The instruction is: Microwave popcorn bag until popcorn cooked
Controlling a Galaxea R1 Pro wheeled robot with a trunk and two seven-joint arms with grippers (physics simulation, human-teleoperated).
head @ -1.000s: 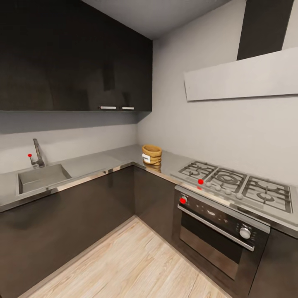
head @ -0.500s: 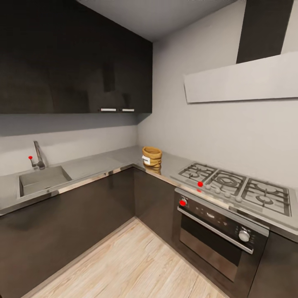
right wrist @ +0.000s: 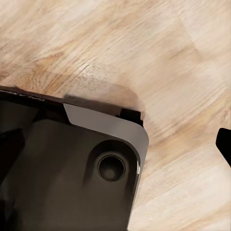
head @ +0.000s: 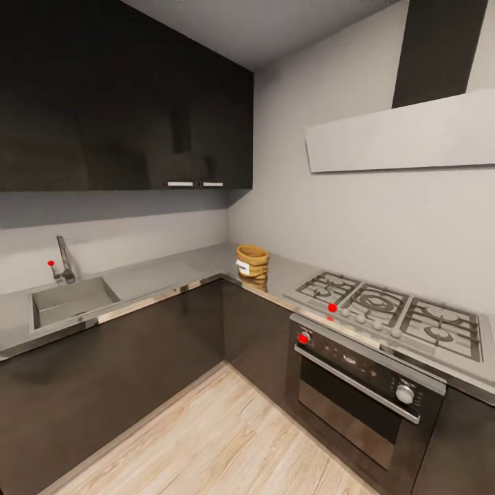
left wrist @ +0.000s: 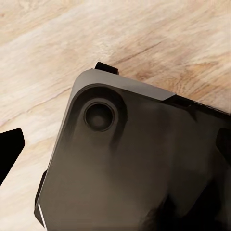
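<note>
One tan burlap popcorn bag (head: 252, 258) upright on grey steel tabletop (head: 165, 269); contents hidden. One empty steel sink (head: 71, 300). Cannot tell jaws' state.

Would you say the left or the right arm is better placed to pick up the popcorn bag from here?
Neither yet, with a slight lean to the right. The popcorn bag sits far off in the countertop corner, near the head view's middle; both wrist cameras look down at the robot's base and wood floor.

A tan-brown burlap popcorn bag (head: 252, 260) with a white label, grey brushed-steel table (head: 158, 271), dark glossy cabinets (head: 124, 96), pale wood-plank floor (head: 220, 440).
</note>
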